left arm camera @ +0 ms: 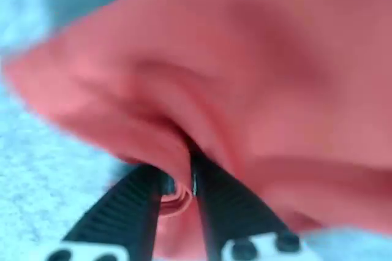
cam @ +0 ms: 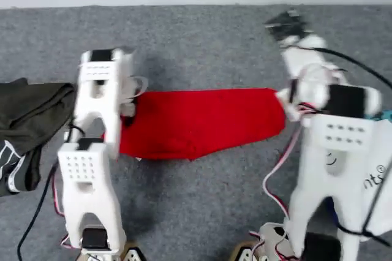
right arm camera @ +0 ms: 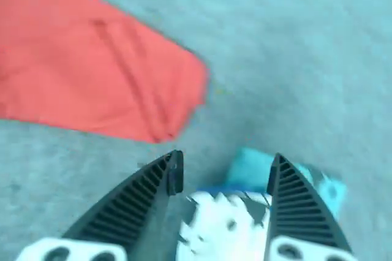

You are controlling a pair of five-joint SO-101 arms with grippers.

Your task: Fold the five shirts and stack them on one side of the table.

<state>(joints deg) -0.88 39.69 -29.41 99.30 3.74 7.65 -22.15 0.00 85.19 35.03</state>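
High view, nine o'clock: pinches red shirt (cam: 202,123) edge in left gripper (left arm camera: 180,175) for folding; three o'clock, right gripper (right arm camera: 226,166) spread, idle.

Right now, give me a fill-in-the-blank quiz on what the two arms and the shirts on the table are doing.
1. The left end effector is ____ (open or shut) on an edge of the red shirt.
2. The right end effector is ____ (open or shut) and holds nothing, above the grey table near the red shirt's corner.
3. The dark pile of clothes lies on the ____ arm's side of the table.

Missing words: shut; open; left.
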